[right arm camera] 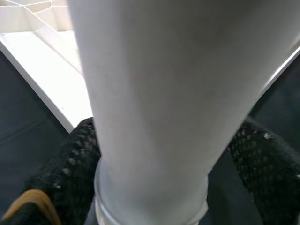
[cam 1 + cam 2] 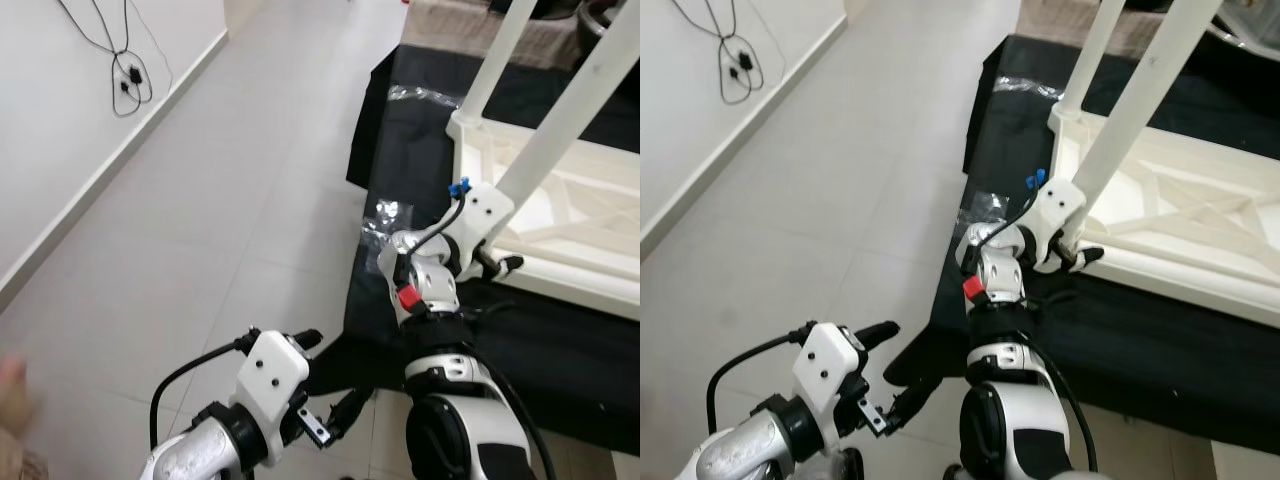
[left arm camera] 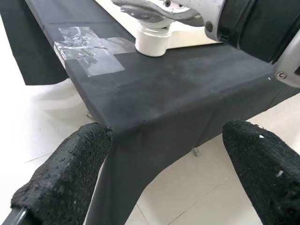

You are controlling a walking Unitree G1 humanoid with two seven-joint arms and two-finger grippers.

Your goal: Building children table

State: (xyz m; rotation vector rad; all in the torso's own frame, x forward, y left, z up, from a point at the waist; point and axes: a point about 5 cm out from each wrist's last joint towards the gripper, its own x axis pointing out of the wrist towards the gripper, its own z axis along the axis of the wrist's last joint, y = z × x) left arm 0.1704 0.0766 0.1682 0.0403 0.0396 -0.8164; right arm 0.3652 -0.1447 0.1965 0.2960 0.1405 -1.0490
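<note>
**Right gripper open around a white leg of the upturned children's table**

The children's table (image 2: pixel 560 215) is lying upside down on the black-covered bench (image 2: pixel 560 345), its white underside frame facing up and two white legs rising from it. The right gripper (image 2: pixel 1080 250) is sitting at the base of the nearer leg (image 2: pixel 1130 120), right at the corner of the frame, and the right wrist view is showing that leg (image 1: pixel 150 108) running between the two black fingers (image 1: pixel 70 164), jaws open around it. The farther leg (image 2: pixel 500 55) is standing at the next corner, well apart.

The left gripper (image 2: pixel 335 410) is hanging low over the pale tiled floor (image 2: pixel 220 200), just off the bench's near corner, jaws released and spread wide with nothing between the fingers (image 3: pixel 65 173). Clear tape (image 3: pixel 86 49) is lying on the black cover near the corner. A black cable (image 2: pixel 125 60) is dangling on the white wall, far left.
</note>
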